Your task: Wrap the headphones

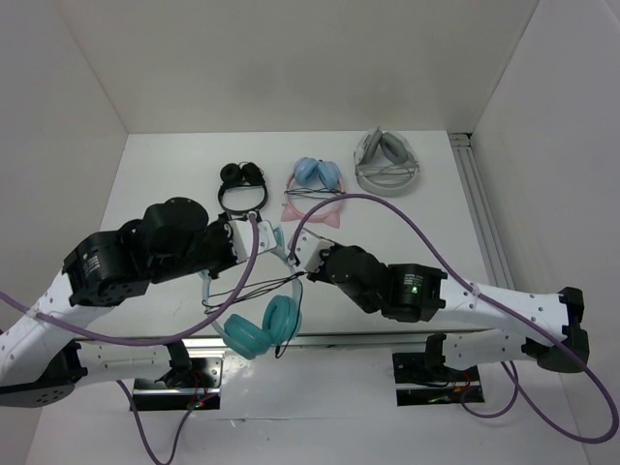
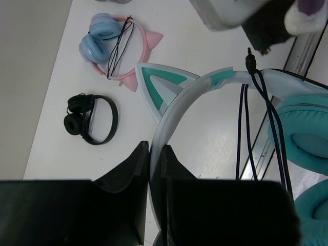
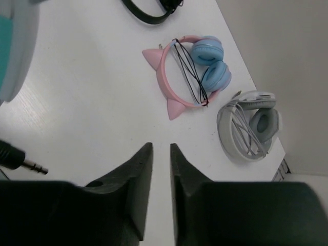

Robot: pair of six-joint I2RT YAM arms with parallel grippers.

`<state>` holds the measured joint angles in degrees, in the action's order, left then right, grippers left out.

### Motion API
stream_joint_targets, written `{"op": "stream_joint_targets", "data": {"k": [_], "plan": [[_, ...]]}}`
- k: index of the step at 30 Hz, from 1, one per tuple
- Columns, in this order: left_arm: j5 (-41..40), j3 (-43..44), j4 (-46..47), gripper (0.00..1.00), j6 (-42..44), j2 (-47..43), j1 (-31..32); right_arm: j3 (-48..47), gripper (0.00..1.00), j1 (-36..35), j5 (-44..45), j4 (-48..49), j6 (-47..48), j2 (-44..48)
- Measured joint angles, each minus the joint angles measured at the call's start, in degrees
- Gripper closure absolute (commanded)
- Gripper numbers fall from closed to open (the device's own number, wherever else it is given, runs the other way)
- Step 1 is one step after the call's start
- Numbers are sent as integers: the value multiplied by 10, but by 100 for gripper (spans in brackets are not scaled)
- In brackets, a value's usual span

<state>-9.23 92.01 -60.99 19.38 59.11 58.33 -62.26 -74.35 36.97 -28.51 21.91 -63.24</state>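
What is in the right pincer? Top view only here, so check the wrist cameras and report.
Observer: Nothing. The right pincer stands slightly open over the table, and the cable's plug sits outside its jaws, off to one side.
Operator: Now report the left grip.
Observer: The left pincer is shut on the teal headphones, clamping their headband near a cat ear.
Operator: Tell me where the cable runs.
Observer: The black cable crosses over the headband and hangs down in strands beside the ear cup.
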Motion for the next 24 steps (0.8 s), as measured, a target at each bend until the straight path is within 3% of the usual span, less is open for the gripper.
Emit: {"op": "stream_joint_targets", "data": {"k": [4,12,18,24], "plan": [[-6,-11,4,100,-2,0,0,0,50,15,9,33,-12,13],[33,-90,54,100,-3,2,-65,-84,49,34,58,31,-96,36],[139,-142,130,100,-3,0,-160,-105,48,34,98,-4,-167,41],[294,-210,247,100,-8,8,-257,-106,48,34,82,-31,-226,80]]}}
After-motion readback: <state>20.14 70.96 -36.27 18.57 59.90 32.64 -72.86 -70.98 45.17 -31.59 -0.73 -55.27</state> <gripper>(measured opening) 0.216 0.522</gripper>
